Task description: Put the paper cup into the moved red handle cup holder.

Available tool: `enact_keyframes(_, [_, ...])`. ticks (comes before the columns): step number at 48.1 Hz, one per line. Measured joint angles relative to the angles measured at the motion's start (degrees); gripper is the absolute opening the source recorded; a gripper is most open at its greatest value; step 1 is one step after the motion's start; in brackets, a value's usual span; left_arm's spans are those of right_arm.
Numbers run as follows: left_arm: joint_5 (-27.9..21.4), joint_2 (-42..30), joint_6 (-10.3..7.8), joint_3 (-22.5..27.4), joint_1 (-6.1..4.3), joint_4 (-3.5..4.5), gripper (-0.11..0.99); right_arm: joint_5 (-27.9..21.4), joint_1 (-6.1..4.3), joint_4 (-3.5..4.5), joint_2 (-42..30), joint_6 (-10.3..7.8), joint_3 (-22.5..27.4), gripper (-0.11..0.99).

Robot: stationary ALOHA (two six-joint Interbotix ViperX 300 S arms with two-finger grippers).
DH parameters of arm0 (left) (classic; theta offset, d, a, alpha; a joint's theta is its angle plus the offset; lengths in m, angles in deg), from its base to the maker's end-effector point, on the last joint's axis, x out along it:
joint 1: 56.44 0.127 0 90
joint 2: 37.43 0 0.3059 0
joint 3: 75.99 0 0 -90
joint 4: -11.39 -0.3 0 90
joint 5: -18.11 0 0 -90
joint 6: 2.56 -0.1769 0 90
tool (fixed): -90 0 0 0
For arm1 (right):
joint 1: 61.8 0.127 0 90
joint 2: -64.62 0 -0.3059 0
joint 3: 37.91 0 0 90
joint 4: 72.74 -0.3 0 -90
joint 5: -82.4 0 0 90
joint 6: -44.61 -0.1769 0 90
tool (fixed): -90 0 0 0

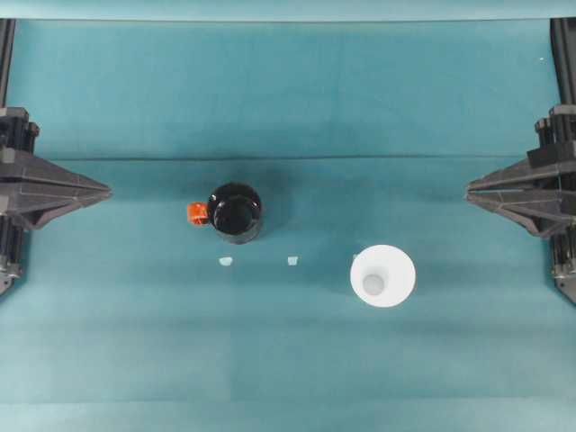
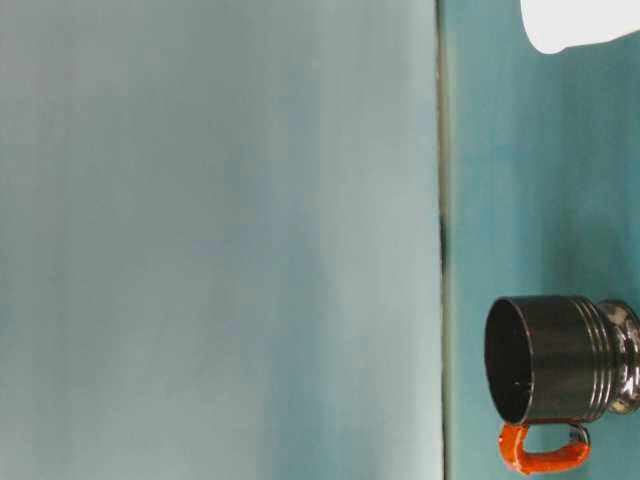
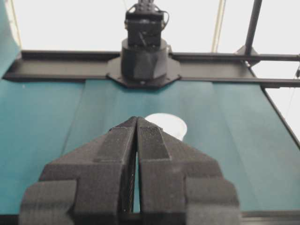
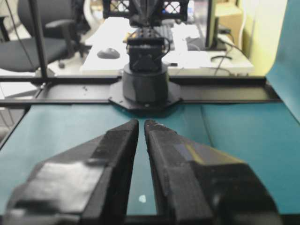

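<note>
The red handle cup holder (image 1: 236, 213) is a glossy black cylinder standing left of the table's middle, its red-orange handle (image 1: 196, 213) pointing left. In the table-level view the holder (image 2: 555, 358) stands upright with the handle (image 2: 545, 452) on its side. The white paper cup (image 1: 382, 275) stands on the cloth to the right and nearer the front, apart from the holder; its edge shows as paper cup (image 2: 580, 22) and behind the fingers as paper cup (image 3: 171, 125). My left gripper (image 1: 106, 191) is shut and empty at the far left. My right gripper (image 1: 470, 189) is slightly open and empty at the far right.
Two small white scraps (image 1: 226, 262) (image 1: 292, 261) lie on the teal cloth between holder and cup. A fold line (image 1: 288, 158) crosses the cloth behind them. Each wrist view faces the opposite arm's base (image 3: 144, 51) (image 4: 145, 79) on a black rail.
</note>
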Motion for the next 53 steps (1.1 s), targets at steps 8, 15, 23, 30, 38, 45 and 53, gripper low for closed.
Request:
enact_keyframes(8, [-3.87,-0.62,2.29,0.09,0.00,-0.35,0.03,-2.37,0.18,-0.97,0.00,-0.53,-0.09,-0.10])
enact_keyframes(15, [-7.65,-0.97,2.64,0.88,0.00,-0.44,0.03,-6.77,0.18,-1.32,0.09,-2.02,0.00,-0.11])
enact_keyframes(23, [-20.48,-4.39,2.81,3.96,0.00,-0.44,0.03,-10.99,-0.09,-1.32,0.00,-3.43,0.00,-0.11])
enact_keyframes(30, [-27.51,-8.17,2.81,6.68,0.00,-0.44,0.03,-13.89,-0.79,-1.41,0.00,-4.39,0.09,-0.11])
enact_keyframes(38, [-29.53,-11.25,2.90,7.65,0.00,-0.44,0.03,-15.12,-0.79,-1.32,0.09,-5.01,0.00,-0.11])
enact_keyframes(45, [-30.76,-12.57,2.64,8.09,0.88,-0.53,0.03,-15.38,-0.88,-1.32,0.09,-5.01,0.00,-0.11])
enact_keyframes(53, [-31.99,-15.38,2.29,9.49,2.90,-0.53,0.03,-15.47,-0.88,-1.41,0.18,-5.01,0.00,-0.11])
